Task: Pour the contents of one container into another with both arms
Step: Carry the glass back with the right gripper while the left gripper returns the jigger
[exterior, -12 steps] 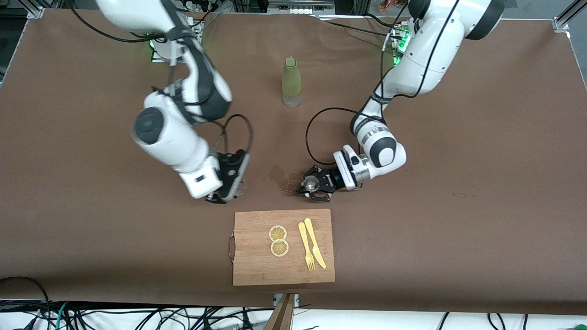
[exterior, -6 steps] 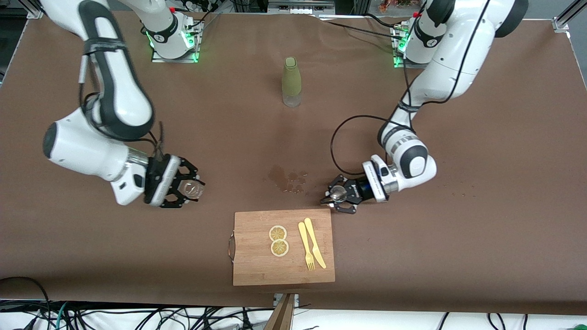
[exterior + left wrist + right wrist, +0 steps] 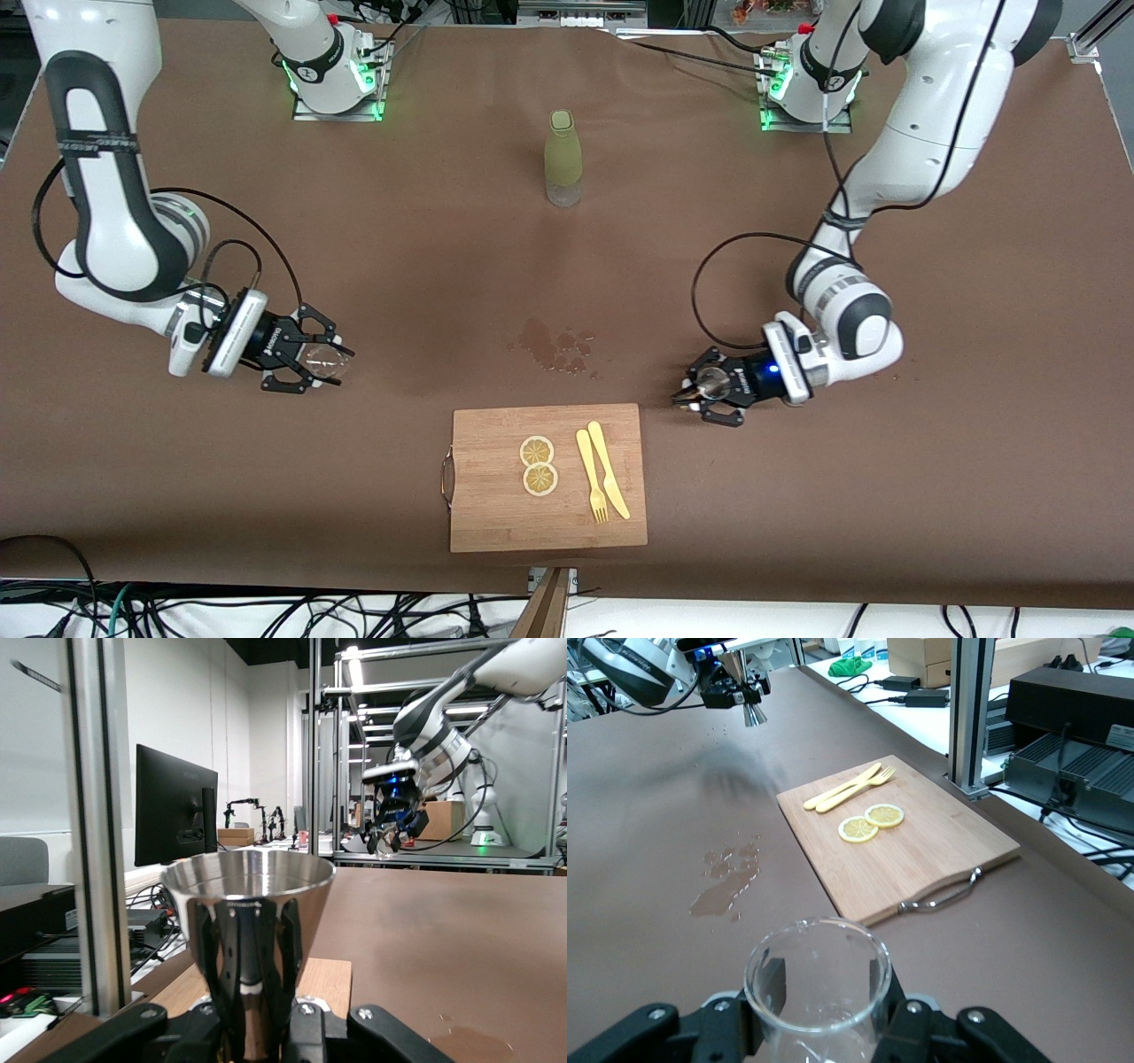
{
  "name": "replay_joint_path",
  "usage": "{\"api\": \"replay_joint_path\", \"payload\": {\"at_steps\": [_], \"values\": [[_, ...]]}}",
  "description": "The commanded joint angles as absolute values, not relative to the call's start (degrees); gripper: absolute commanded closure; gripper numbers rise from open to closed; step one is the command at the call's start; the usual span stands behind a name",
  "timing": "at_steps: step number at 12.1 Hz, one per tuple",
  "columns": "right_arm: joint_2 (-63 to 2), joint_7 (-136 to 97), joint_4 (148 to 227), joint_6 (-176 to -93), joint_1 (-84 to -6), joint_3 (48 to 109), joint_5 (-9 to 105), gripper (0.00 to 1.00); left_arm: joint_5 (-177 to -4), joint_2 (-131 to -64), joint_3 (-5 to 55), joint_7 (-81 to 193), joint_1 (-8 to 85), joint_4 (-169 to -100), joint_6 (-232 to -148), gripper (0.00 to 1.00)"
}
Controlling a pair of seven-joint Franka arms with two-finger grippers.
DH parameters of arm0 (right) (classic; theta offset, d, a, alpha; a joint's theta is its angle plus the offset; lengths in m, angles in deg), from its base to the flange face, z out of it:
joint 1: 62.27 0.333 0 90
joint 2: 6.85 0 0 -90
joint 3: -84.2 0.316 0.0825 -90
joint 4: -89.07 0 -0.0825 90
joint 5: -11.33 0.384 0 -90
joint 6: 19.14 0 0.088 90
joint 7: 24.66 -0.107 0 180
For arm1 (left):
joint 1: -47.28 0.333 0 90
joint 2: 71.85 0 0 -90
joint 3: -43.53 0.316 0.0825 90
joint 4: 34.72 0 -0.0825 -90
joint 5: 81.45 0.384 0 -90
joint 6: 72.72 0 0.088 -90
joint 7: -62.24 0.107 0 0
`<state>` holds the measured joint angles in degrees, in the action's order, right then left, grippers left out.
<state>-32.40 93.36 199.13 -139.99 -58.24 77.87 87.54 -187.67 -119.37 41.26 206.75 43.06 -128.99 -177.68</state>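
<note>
Now your arms have swung apart: the right tool [image 3: 306,361] pinches the glass cup [image 3: 324,359] over the counter's [image 3: 974,266] right-arm end, the left tool [image 3: 704,390] grips the jigger [image 3: 711,383] beside the cutting board [image 3: 496,514]. With the spill [image 3: 556,346] between them, pouring looks finished.

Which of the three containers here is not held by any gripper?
The tall olive-green bottle, standing upright alone on the table. The glass cup sits in the right gripper and the steel jigger in the left gripper.
</note>
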Motion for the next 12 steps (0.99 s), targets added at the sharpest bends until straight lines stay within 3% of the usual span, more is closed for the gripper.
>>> {"api": "replay_joint_path", "payload": {"at_steps": [1, 7, 12], "values": [[-31.3, 100.3, 203.3, -137.4, -63.0, 79.0, 89.1, 0.90, -182.2, -118.6, 40.9, 205.8, 48.3, -130.8, -172.8, 1.00], [-39.1, 113.7, 202.9, -135.2, -70.0, 78.8, 89.2, 0.90, -167.9, -119.4, 41.9, 205.7, 61.3, -134.2, -163.6, 1.00], [-45.9, 117.5, 197.0, -132.2, -72.5, 78.8, 89.0, 0.90, -160.0, -120.7, 42.1, 205.9, 69.2, -133.9, -160.5, 1.00]]}}
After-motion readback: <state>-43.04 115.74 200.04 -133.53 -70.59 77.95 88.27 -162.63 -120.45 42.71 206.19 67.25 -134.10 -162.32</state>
